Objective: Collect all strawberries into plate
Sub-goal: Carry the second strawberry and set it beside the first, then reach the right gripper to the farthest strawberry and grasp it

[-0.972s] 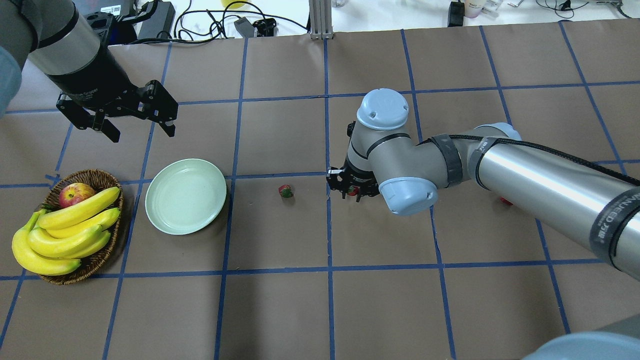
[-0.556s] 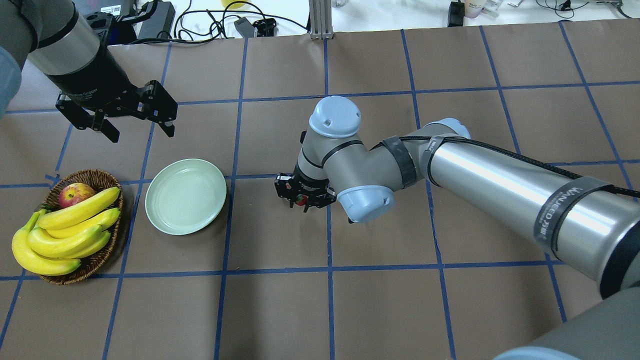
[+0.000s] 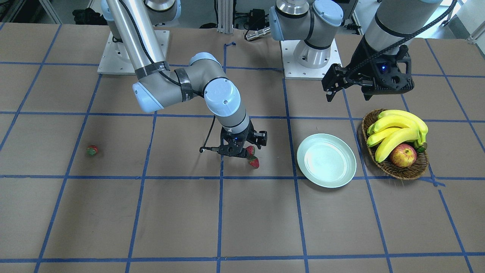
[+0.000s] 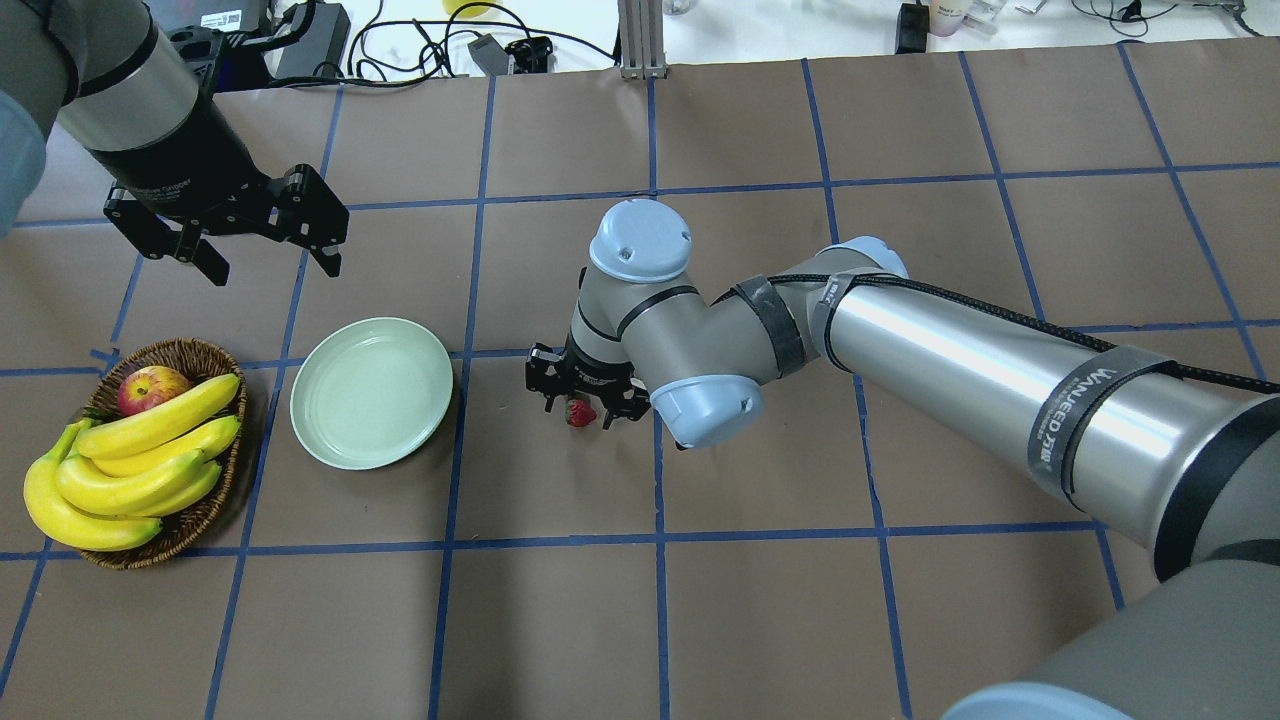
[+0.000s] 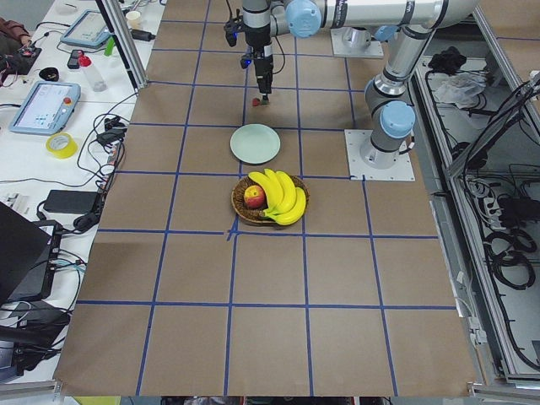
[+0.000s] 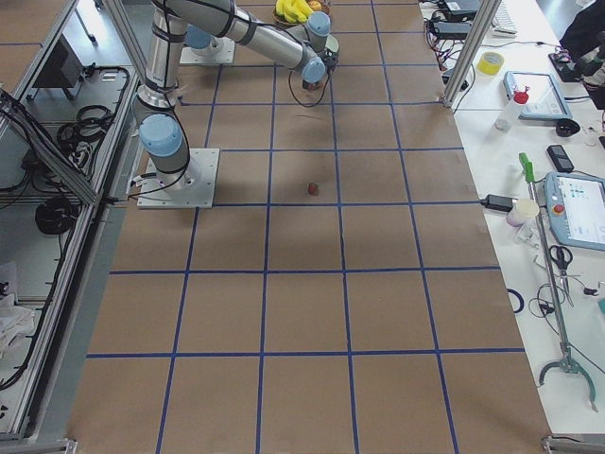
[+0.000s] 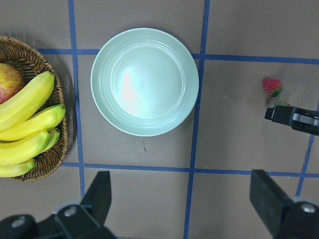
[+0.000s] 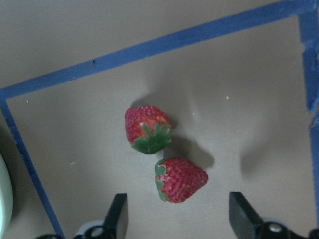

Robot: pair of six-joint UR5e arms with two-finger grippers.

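Two strawberries lie close together on the brown table, one (image 8: 147, 128) farther out and one (image 8: 180, 179) between the spread fingers of my right gripper (image 8: 179, 214). That gripper is open and touches neither berry; it hovers low over them (image 4: 578, 412), right of the plate (image 4: 372, 392). The plate is pale green and has nothing on it. A third strawberry (image 3: 92, 150) lies alone far off on the robot's right side, hidden by the right arm in the overhead view. My left gripper (image 4: 275, 265) hangs open, holding nothing, above the table behind the plate.
A wicker basket (image 4: 190, 355) with bananas (image 4: 140, 450) and an apple (image 4: 150, 388) stands just left of the plate. Blue tape lines grid the table. Cables and boxes lie beyond the far edge.
My right arm swung left with a strawberry in its gripper, up to the strawberry lying near the plate. Its fingers now stand apart and that berry is out of the grip. The left gripper barely shifted.
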